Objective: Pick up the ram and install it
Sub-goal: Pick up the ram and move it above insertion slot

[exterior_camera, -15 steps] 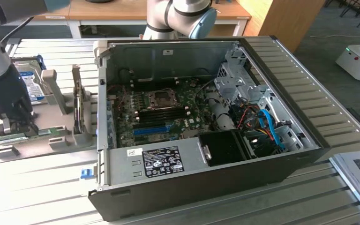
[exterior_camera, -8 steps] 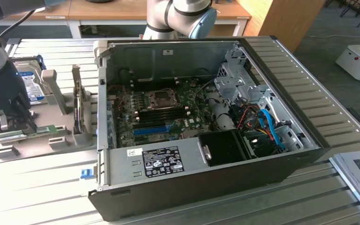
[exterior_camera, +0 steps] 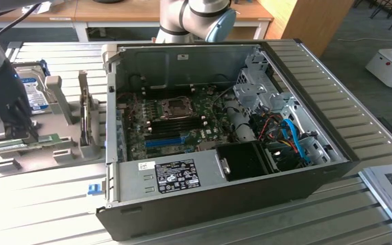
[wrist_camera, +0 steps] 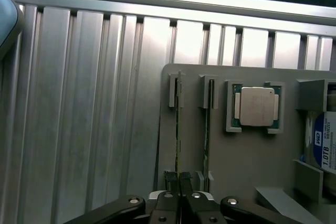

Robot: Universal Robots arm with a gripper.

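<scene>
The ram [wrist_camera: 177, 129] is a thin green stick held on edge in my gripper, just clear of its slot in the grey holder [wrist_camera: 236, 156]. My gripper [wrist_camera: 177, 179] is near the middle of it, its two black fingers [wrist_camera: 169, 179] pressed close on either side of the stick's edge. In the exterior view the gripper [exterior_camera: 12, 133] hangs low over the holder [exterior_camera: 19, 163] at the exterior view's left, holding the green ram [exterior_camera: 29, 144]. A second stick [wrist_camera: 207, 129] stands in the neighbouring slot, untouched.
The open computer case [exterior_camera: 216, 194] lies in the middle, motherboard [exterior_camera: 175, 122] with a blue slot [exterior_camera: 163, 141] exposed. The holder also carries a processor chip [wrist_camera: 257, 106] and a hard drive [exterior_camera: 32, 89]. Ribbed metal tabletop [wrist_camera: 79, 129] surrounds everything.
</scene>
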